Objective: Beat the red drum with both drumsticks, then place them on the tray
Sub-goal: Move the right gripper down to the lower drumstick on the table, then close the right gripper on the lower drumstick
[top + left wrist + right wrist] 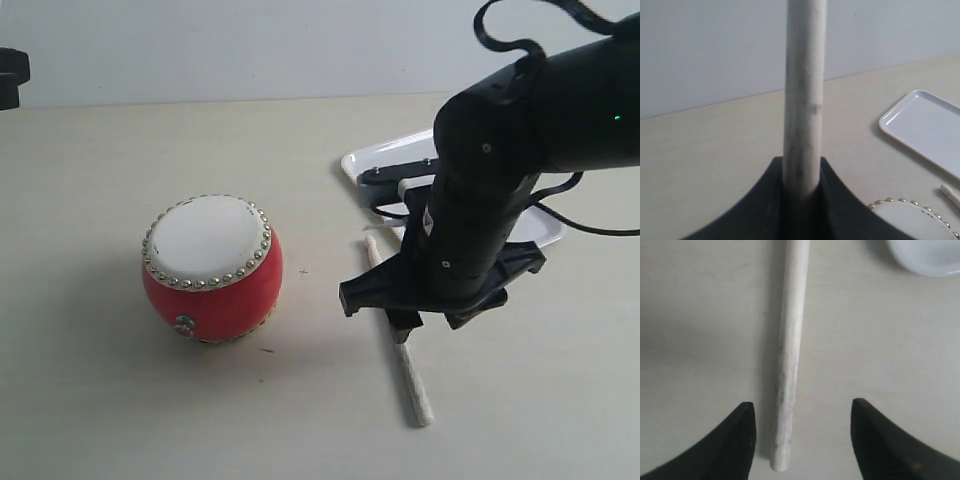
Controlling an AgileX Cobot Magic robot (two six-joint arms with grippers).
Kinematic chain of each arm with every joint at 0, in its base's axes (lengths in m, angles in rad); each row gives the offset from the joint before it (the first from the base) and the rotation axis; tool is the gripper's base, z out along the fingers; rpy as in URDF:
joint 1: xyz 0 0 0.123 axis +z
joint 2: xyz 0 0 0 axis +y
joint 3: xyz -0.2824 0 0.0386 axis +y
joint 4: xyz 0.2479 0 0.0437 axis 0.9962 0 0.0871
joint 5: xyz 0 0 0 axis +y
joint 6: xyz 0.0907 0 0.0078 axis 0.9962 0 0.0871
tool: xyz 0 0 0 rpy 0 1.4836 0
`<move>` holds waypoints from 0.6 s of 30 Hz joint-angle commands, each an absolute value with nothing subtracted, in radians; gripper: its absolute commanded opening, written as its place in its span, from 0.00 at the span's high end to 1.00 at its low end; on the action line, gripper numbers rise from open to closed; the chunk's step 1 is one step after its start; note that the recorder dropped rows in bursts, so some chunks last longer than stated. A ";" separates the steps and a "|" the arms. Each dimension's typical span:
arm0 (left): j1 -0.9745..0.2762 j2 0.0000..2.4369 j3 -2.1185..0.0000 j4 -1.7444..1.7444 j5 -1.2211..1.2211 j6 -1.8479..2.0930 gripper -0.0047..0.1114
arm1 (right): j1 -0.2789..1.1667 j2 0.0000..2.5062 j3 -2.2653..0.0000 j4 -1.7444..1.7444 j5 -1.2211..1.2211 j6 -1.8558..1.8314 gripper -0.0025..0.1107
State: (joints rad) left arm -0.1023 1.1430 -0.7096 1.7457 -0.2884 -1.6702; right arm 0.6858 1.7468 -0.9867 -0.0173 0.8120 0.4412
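1. Left gripper [801, 172]: jaws clamped on the held drumstick [805, 90], dark fingers pressing its shaft from both sides. The stick stands straight out from between them and its far end runs out of the left wrist view. The studded rim of the red drum [212, 270] shows near this gripper, apart from the stick.

2. Right gripper [802, 402]: jaws spread wide, low over the table [100, 400]. One finger is on each side of the loose drumstick [787, 355], with a gap on both sides and neither finger touching it.

3. Loose drumstick: pale, lying flat on the table, well apart from the red drum on the side where the tray [390, 152] sits. One end points toward the tray's near corner and the other end points away from it. Its middle is covered by the right gripper in the exterior view.

4. Red drum: upright on the table with the cream skin facing up and brass studs ringing the rim. Neither stick touches it.

5. Tray: white with a low rim, flat on the table, beyond the loose drumstick as seen from the drum.
   - Contents: the right arm hides much of the tray in the exterior view.
   - The part shown in the left wrist view is plain white surface.
   - Both drumsticks are outside the tray
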 commanded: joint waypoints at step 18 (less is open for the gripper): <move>-0.100 1.134 -0.710 1.744 -0.301 -1.677 0.96 | 0.687 1.853 -0.984 0.027 0.775 0.395 0.50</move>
